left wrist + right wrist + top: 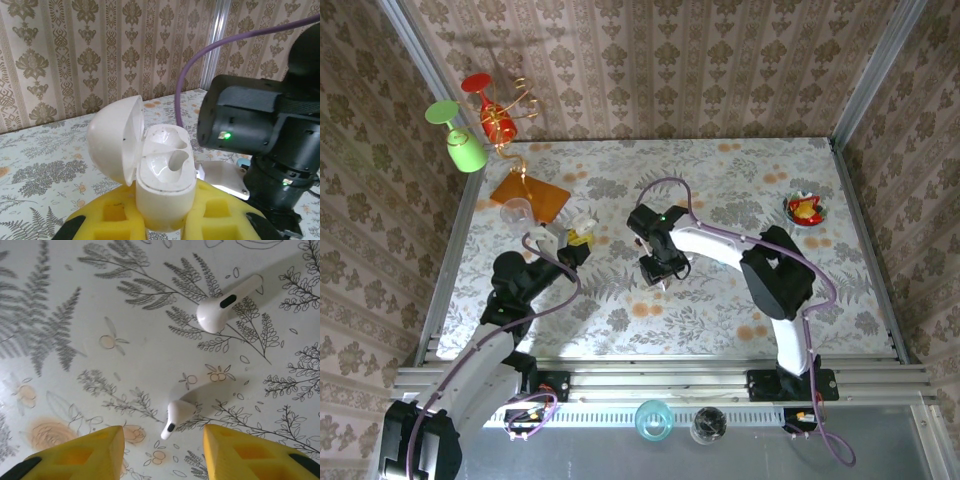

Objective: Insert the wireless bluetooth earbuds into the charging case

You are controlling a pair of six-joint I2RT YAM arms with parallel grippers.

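The white charging case [162, 175] stands upright with its lid [115, 137] swung open to the left and both sockets empty. My left gripper [165, 212] is shut on its lower body with yellow pads [112, 217]; in the top view this gripper [578, 237] is left of centre. Two white earbuds lie on the floral table. One earbud [176, 417] lies between the spread yellow fingers [85, 457] of my open right gripper [164, 442], just above the table. The other earbud [225, 307] lies farther off, up and to the right. From above, the right gripper [663, 280] points down at mid-table.
An orange square mat [530, 197] with a clear glass lies at the back left, beside a wire stand holding a green glass [460, 140] and a red one [490, 110]. A small bowl [805, 209] sits at the back right. The right arm's body [260, 125] is close beside the case.
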